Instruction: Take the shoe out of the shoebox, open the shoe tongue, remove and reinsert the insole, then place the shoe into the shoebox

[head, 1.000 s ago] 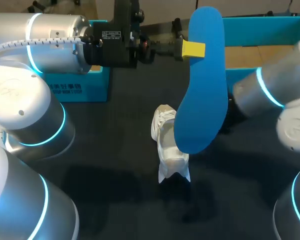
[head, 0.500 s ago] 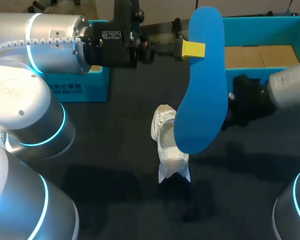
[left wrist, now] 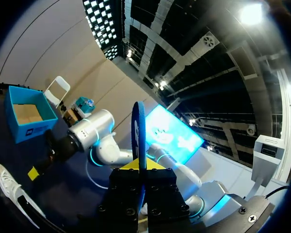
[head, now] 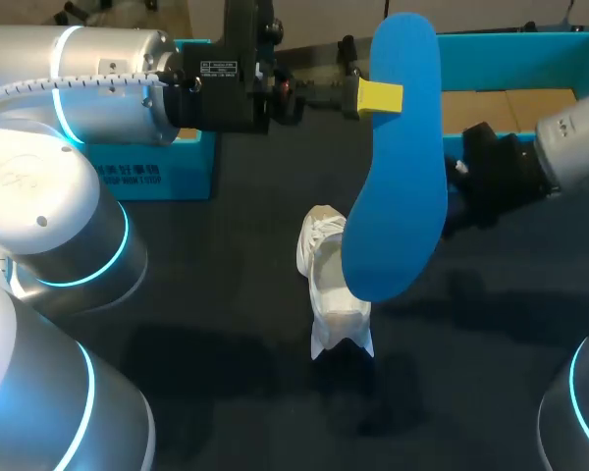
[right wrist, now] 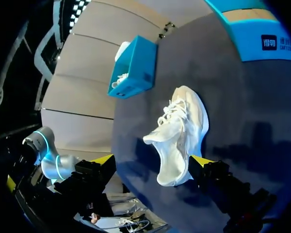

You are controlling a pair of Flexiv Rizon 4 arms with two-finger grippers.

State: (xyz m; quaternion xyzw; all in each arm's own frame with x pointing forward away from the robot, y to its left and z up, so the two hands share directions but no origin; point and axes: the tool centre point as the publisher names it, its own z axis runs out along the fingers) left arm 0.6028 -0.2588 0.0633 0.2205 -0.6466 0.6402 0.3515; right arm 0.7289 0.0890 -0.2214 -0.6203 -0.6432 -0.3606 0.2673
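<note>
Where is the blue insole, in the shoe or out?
Out: the left pincer holds the blue insole aloft, clear of the white shoe.

Insole (head: 398,167): smooth, matt blue, foam-like.
Shoe (right wrist: 179,136): white woven cloth, matt.
Shoebox (head: 491,59): matt blue card, brown inside.
Table (head: 226,294): dark, matt.

A robotics lab, plainly, with a test bench right in front of us. Two heavy grey industrial arms, the left arm (head: 69,108) and the right arm (head: 574,147), lean in over one black-topped table (head: 226,334), blue light rings glowing at their joints. On the table sit a teal shoebox (head: 510,44), a second teal box (head: 162,177) and a lone white shoe (head: 336,294). The left gripper (left wrist: 141,165) pinches a blue insole (head: 402,177) high above it all.
</note>
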